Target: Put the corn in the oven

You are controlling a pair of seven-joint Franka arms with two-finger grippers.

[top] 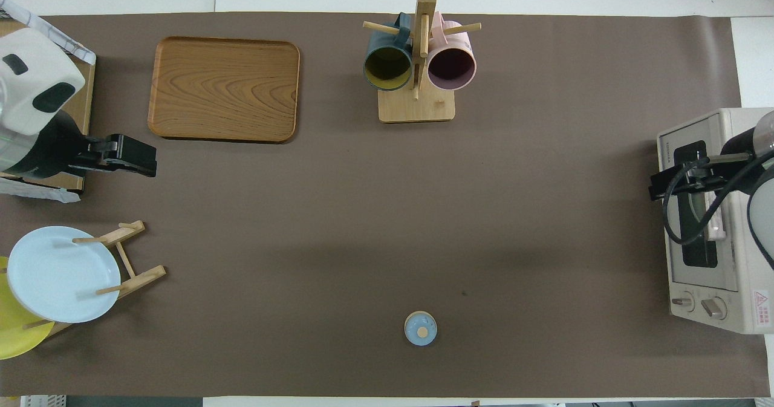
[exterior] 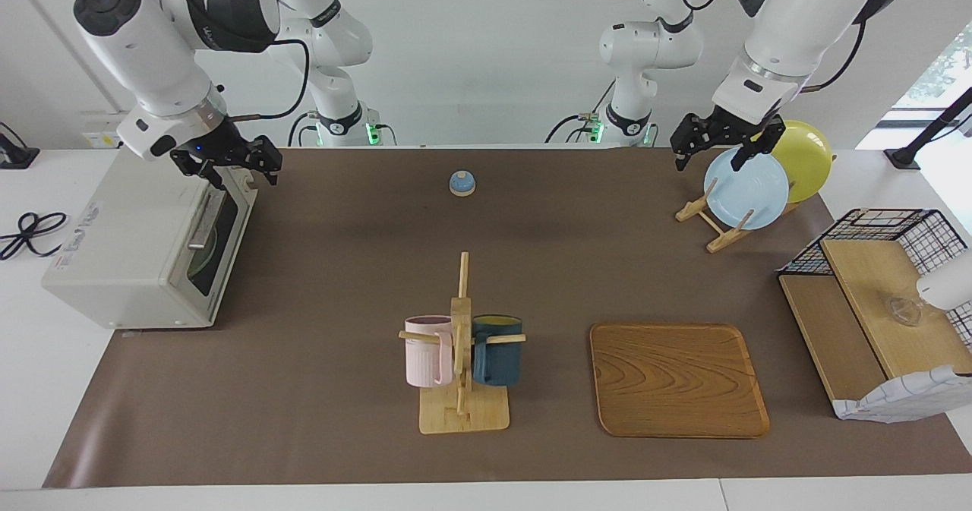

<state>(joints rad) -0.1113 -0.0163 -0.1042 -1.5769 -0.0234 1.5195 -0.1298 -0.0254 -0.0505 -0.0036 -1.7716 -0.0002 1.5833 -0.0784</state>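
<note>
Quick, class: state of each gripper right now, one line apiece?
Left gripper: open, empty, over the mat between the wooden tray and the plate rack.
Right gripper: open, empty, over the oven door's top edge.

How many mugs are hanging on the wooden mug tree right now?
2. A pink mug and a dark blue mug hang on opposite pegs of the mug tree, beside the wooden tray. None hidden.

Open brown mat (exterior: 342,253) mid-table, mug rack (exterior: 462,344) and wooden tray (exterior: 678,379) farthest from robots, oven (exterior: 144,245) door shut
</note>
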